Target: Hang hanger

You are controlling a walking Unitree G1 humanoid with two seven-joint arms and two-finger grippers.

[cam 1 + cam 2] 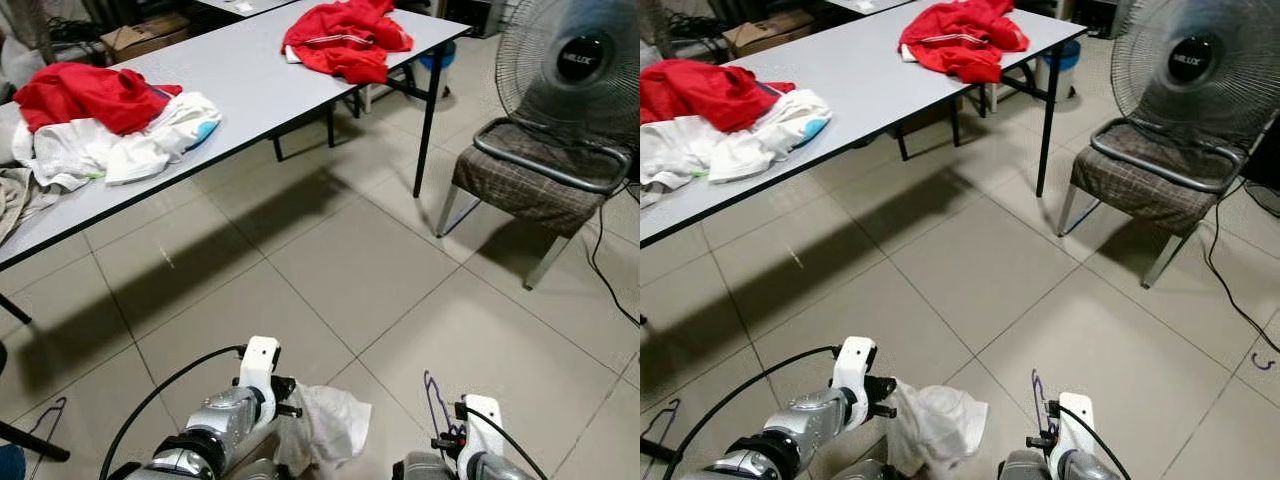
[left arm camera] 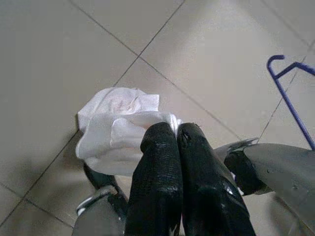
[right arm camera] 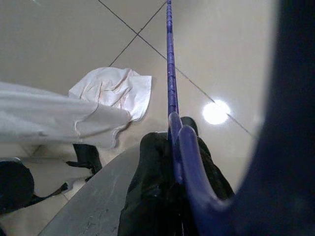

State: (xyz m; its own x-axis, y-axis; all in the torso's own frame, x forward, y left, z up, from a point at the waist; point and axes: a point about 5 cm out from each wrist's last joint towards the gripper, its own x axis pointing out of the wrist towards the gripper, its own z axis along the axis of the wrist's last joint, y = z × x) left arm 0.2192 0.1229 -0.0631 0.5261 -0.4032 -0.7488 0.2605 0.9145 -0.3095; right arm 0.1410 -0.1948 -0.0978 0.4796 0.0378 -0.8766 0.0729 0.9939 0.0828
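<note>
Low in front of me, my left gripper is shut on a white garment that droops in a crumpled bunch over the tiled floor. Beside it, my right gripper is shut on a thin purple hanger. In the left eye view the hanger's wire points up and away from the right wrist. The hanger is apart from the garment, a short way to its right. In the right wrist view the garment hangs to the side of the hanger wire.
A long grey table runs across the back with a red garment and a pile of red and white clothes. A chair holding a fan stands at right. Another hanger lies on the floor at left.
</note>
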